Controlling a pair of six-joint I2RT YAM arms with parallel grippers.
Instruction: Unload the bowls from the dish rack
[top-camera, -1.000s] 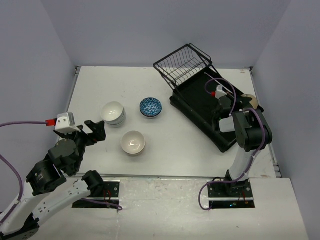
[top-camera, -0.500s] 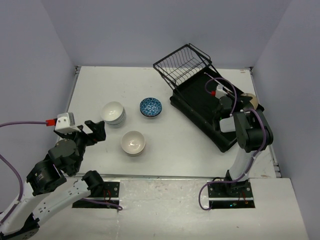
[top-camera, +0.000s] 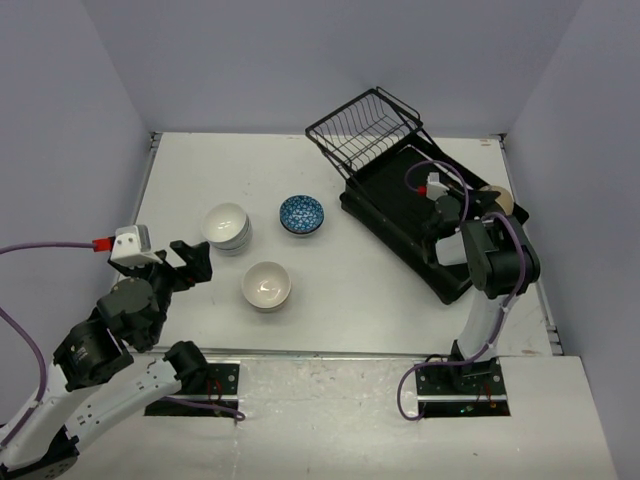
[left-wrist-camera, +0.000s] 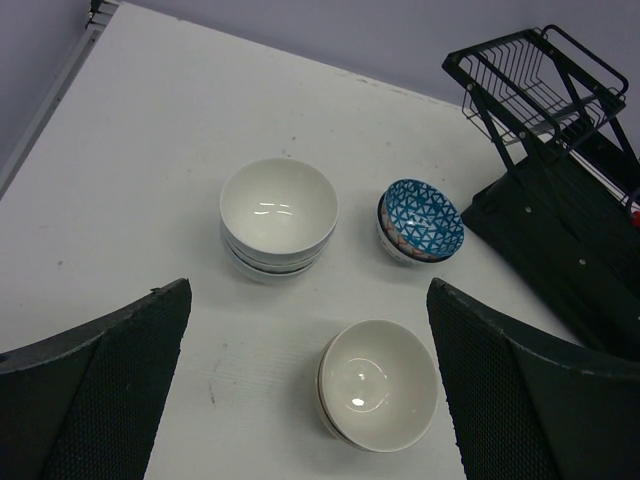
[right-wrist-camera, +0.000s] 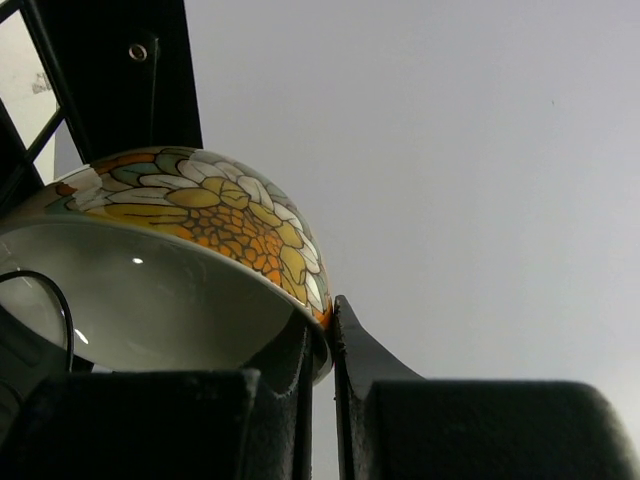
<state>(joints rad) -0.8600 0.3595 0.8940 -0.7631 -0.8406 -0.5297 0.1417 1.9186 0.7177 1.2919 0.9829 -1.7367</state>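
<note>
On the white table stand a stack of white bowls (top-camera: 227, 226) (left-wrist-camera: 278, 212), a blue-patterned bowl (top-camera: 301, 214) (left-wrist-camera: 422, 220) and a second white stack (top-camera: 266, 285) (left-wrist-camera: 378, 383). The black dish rack (top-camera: 395, 200) (left-wrist-camera: 560, 260) lies at the right, its tilted wire basket (top-camera: 365, 130) at the far end. My right gripper (top-camera: 478, 207) (right-wrist-camera: 330, 320) is shut on the rim of a bowl with a yellow and orange flower pattern (right-wrist-camera: 200, 210) (top-camera: 499, 199), over the rack's right edge. My left gripper (top-camera: 190, 262) (left-wrist-camera: 308, 288) hangs open above the near left table, holding nothing.
Grey walls close the table in on three sides. The rack's tray runs diagonally from the centre back to the right front. A purple cable (top-camera: 425, 175) loops over the tray by the right wrist.
My right gripper has shifted slightly left and back over the rack with the flowered bowl in it. The left arm and the bowls on the table have not moved.
</note>
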